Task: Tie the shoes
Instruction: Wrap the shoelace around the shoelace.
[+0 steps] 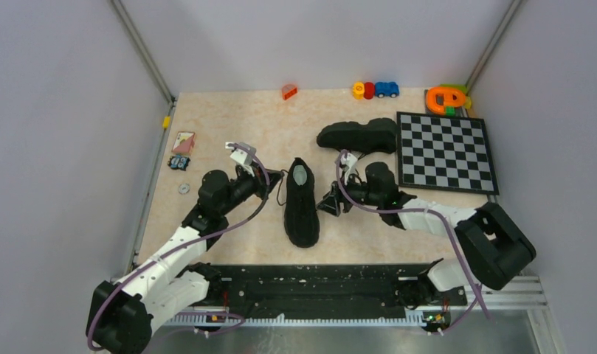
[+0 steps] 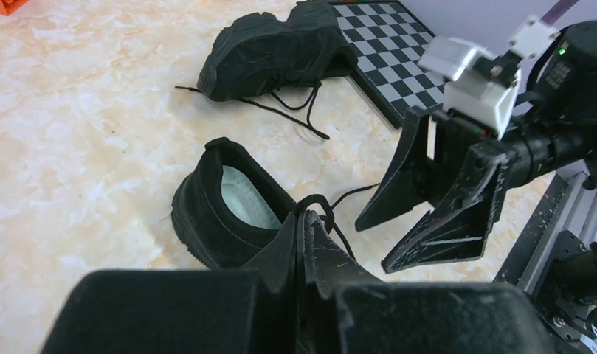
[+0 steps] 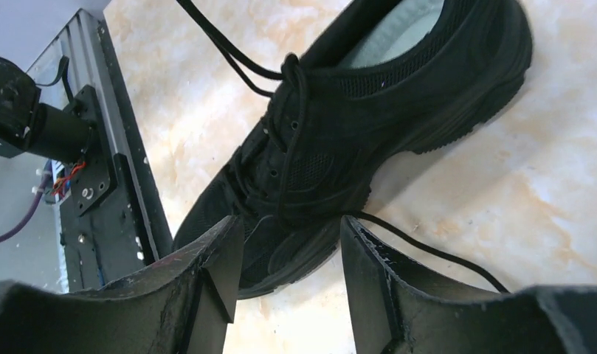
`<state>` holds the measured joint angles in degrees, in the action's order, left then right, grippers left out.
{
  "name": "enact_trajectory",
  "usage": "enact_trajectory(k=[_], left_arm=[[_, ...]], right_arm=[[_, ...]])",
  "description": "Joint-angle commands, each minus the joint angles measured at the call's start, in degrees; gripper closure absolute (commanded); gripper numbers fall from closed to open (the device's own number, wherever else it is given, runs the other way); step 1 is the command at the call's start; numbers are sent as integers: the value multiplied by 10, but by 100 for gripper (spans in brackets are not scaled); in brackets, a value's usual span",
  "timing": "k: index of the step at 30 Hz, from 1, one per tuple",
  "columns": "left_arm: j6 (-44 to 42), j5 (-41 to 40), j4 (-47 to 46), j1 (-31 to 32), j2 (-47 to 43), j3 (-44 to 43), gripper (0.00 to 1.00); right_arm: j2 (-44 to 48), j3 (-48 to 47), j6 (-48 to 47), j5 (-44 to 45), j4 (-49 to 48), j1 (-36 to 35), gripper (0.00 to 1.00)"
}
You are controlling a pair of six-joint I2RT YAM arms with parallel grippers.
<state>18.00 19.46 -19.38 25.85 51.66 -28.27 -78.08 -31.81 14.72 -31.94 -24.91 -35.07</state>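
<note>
Now, left gripper (image 2: 302, 218) pinching a lace (image 2: 319, 200) of the upright shoe (image 2: 205, 215), right gripper (image 3: 291, 237) spread, empty.

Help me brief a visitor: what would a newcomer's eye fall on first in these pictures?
A black sneaker stands upright at centre, with the left gripper shut on its lace and the right gripper open on its other side. Its mate lies on its side farther back, beside a chessboard.
</note>
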Motion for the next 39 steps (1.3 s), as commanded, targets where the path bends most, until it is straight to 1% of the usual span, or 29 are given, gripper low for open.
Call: enact_trajectory(k=[1,5,10,17,21,24,25,27,31,33,35,36,39], left_arm=[[11,-10,-17,-3,-1,-12,100],[13,-5,-23,-3,6,-14,100],[6,-2,-22,-3,10,-17,100],[0,-2,-16,-3,10,-18,100],[-3,-1,-14,-3,10,-19,100],[-11,-5,-10,-4,15,-19,100],[-14,-9,-7,-4,17,-19,100],[-21,-20,0,-4,24,-17,100],[-27,-21,3,-4,51,-14,100],[-34,3,-6,-3,71,-13,100],[-44,28,-14,-3,87,-14,100],[-44,31,-16,-4,93,-15,100],[-41,32,-26,-3,103,-10,100]], right_arm=[[-40,-35,2,-54,-79,-1,48],[-36,-57,-8,-48,-98,-14,48],[-63,-130,-62,-54,-52,-37,49],[-122,-208,-69,-41,-41,-59,54],[-146,-238,-69,-50,-32,-65,67],[-147,-245,-63,-54,-30,-66,85],[-144,-244,-63,-52,-28,-66,88],[-135,-239,-64,-46,-24,-66,92],[-122,-228,-64,-35,-23,-66,95],[-119,-226,-59,-29,-24,-66,98],[-117,-225,-53,-24,-29,-66,99],[-116,-225,-49,-21,-31,-66,98],[-109,-220,-38,-13,-43,-66,90]])
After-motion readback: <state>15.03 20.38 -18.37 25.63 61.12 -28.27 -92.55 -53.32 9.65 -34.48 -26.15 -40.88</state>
